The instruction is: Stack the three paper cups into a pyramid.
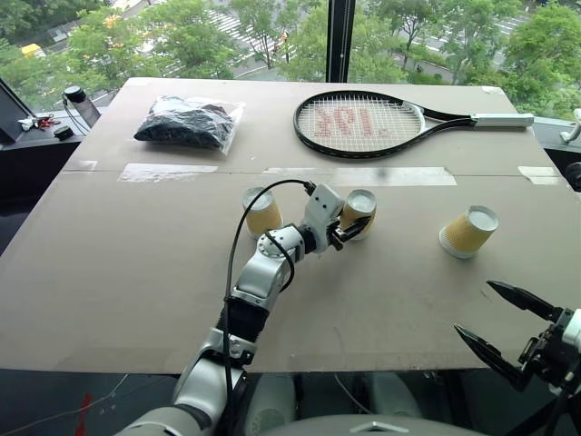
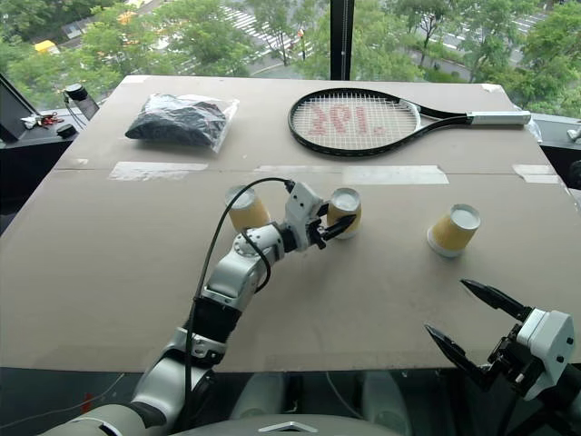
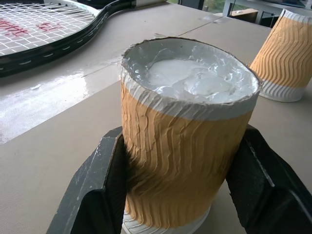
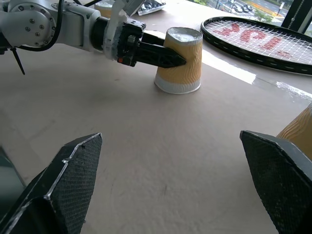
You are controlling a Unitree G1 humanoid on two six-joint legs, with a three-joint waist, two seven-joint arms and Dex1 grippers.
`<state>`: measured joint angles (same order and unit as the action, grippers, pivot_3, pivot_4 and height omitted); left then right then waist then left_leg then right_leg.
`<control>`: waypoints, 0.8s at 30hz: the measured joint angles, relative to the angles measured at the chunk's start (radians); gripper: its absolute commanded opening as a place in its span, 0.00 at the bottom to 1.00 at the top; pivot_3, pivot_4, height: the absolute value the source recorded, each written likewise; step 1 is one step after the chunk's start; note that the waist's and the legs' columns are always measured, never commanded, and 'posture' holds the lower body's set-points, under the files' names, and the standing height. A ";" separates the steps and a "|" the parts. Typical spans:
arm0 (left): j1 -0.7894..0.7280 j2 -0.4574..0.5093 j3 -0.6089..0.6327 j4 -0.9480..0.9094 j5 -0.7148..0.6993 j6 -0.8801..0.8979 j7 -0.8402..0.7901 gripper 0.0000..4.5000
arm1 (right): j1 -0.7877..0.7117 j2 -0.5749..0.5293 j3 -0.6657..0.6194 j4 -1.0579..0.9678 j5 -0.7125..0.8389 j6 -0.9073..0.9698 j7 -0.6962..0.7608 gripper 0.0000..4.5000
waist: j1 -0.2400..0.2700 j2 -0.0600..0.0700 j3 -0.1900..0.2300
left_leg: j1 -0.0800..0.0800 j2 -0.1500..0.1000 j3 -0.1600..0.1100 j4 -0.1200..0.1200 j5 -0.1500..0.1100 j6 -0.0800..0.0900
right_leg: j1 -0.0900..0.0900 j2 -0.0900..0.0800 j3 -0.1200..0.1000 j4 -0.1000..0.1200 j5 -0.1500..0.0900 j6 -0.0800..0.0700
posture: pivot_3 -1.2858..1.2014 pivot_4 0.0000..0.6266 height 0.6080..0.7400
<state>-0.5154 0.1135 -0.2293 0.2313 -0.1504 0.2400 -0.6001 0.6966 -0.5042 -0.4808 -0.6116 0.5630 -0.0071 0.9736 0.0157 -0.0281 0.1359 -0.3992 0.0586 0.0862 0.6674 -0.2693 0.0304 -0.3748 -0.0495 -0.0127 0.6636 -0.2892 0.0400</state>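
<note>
Left gripper (image 1: 352, 229) is clamping the middle cup (image 1: 359, 213), upside down mid-table between the left cup (image 1: 262, 212) and right cup (image 1: 468, 231). Right gripper (image 1: 502, 324) is idling wide open, empty. Advice: squeeze lightly, keep it upright while moving.

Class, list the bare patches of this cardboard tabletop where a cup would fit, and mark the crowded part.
Free: the wide near-left stretch of the brown cardboard tabletop, and the near strip between the left hand and the right hand. Crowded: the middle row of three yellow-orange paper cups, and the far edge by the black tennis racket.
</note>
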 measured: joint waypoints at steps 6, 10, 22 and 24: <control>-0.011 -0.023 0.034 0.028 -0.008 0.007 0.018 0.99 | 0.010 0.001 0.000 -0.002 0.000 -0.004 -0.002 1.00 | 0.000 0.000 0.000 | 0.000 0.000 -0.001 0.000 0.000 0.000 | 0.000 0.000 0.000 0.000 0.000 0.000 | 0.52 0.24 1.00; 0.041 0.002 0.044 -0.067 -0.034 0.042 -0.005 0.99 | 0.005 0.012 0.001 -0.009 0.001 -0.006 -0.022 1.00 | -0.003 0.000 0.000 | 0.000 -0.001 -0.004 -0.001 0.000 0.000 | 0.000 0.000 0.001 0.000 0.000 0.000 | 0.52 0.24 1.00; 0.310 0.309 0.156 -0.519 -0.359 0.303 -0.274 0.99 | -0.112 -0.001 0.071 0.034 0.002 0.010 -0.044 1.00 | -0.003 0.008 -0.001 | 0.001 -0.001 -0.011 0.000 0.000 -0.001 | 0.001 -0.001 0.001 0.000 0.000 0.000 | 0.52 0.24 1.00; 0.369 0.344 0.192 -0.581 -0.410 0.323 -0.295 0.99 | -0.134 -0.009 0.081 0.040 0.005 0.020 -0.041 1.00 | -0.001 0.008 -0.001 | 0.001 -0.001 -0.012 0.000 0.000 -0.001 | 0.002 -0.002 0.002 0.000 0.000 0.000 | 0.52 0.24 1.00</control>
<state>-0.1469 0.4578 -0.0371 -0.3502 -0.5609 0.5627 -0.8949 0.5623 -0.5128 -0.4003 -0.5712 0.5677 0.0127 0.9327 0.0152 -0.0199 0.1353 -0.3985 0.0571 0.0738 0.6670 -0.2691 0.0299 -0.3731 -0.0518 -0.0112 0.6637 -0.2893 0.0397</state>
